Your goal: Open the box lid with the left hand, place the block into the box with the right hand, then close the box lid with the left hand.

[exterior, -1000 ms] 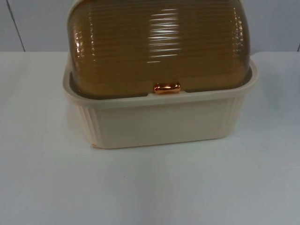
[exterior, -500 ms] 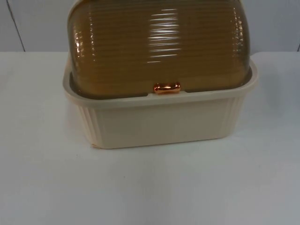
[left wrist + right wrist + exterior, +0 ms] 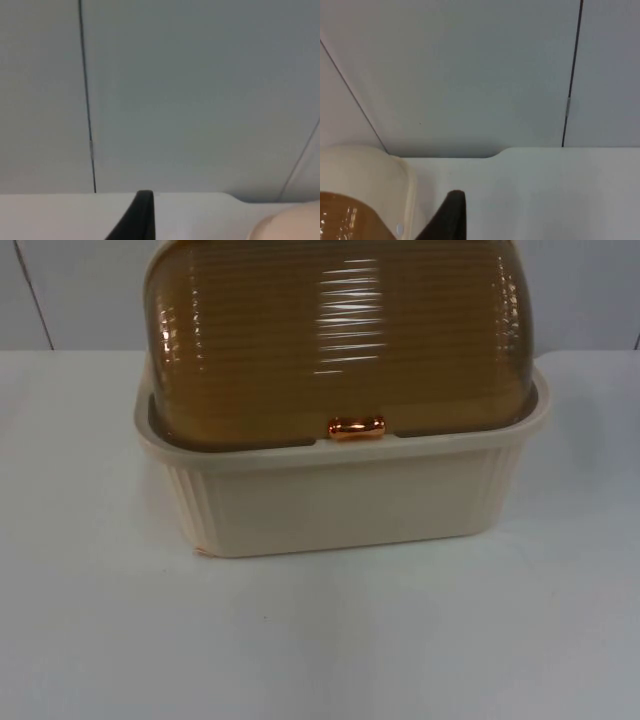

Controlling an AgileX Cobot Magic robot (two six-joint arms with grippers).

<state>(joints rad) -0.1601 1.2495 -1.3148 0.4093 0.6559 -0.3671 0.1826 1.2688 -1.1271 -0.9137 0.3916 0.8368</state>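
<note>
Box [image 3: 340, 505], cream with a ribbed amber lid [image 3: 335, 340], sits shut mid-tabletop [image 3: 320, 640], its copper handle [image 3: 356, 427] at the lid's front edge. The job looks done, I judge, with the lid shut and no block left in view: the left pincer [image 3: 142, 215] need not hook that handle or swing the lid back again. It waits near the box's side, touching nothing; whether its fingers are apart I cannot tell. Likewise the right pincer [image 3: 452, 215], beside the box's other end, grips nothing visible.
</note>
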